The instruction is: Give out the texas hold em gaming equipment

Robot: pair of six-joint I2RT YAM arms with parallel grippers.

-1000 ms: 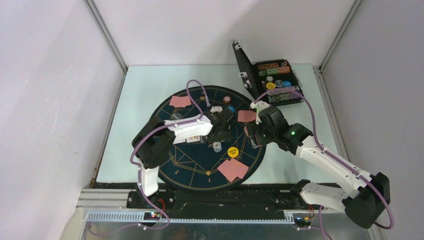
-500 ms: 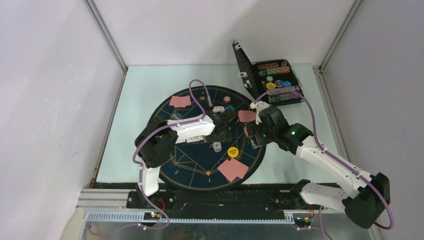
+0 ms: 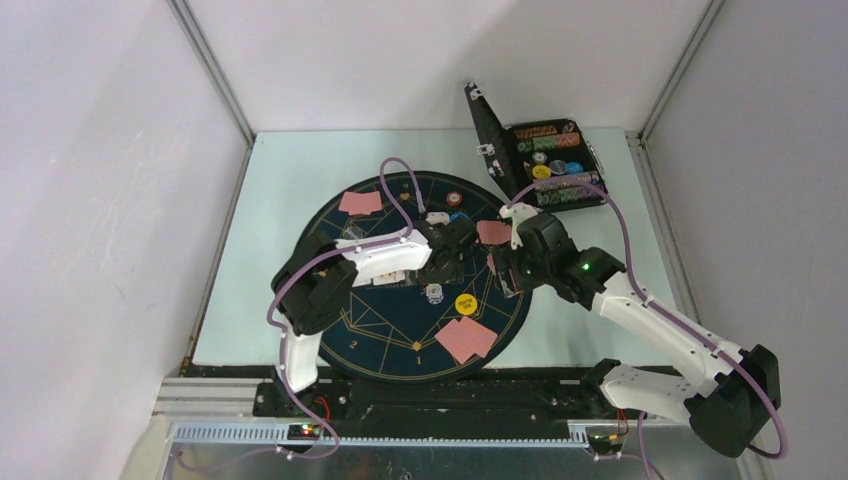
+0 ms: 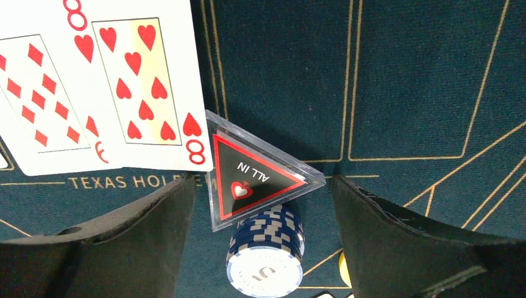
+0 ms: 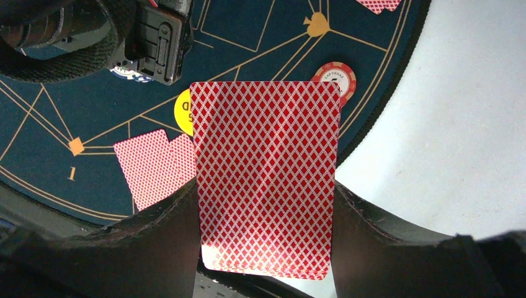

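In the left wrist view a clear triangular "ALL IN" marker [image 4: 257,180] lies beside a stack of blue discs [image 4: 267,248] with a white face. My left gripper [image 4: 263,205] stands open around both, and a thin gap shows at each finger. Two face-up cards [image 4: 93,87] lie beside them on the mat. My right gripper [image 5: 267,236] is shut on a deck of red-backed cards [image 5: 267,180], held upright over the mat's edge. From above, the left gripper [image 3: 445,262] and the right gripper [image 3: 505,272] hang close together, the left over the mat's centre and the right over its right edge.
The round dark-blue mat [image 3: 370,320] carries face-down cards at the far left [image 3: 360,202], far right [image 3: 493,232] and near side [image 3: 466,339]. A yellow disc [image 3: 465,303] and a red disc [image 3: 454,198] also lie on it. The open black case [image 3: 555,165] stands back right.
The left gripper has shifted a little toward the far right over the mat centre. The right arm and its deck have stayed put.
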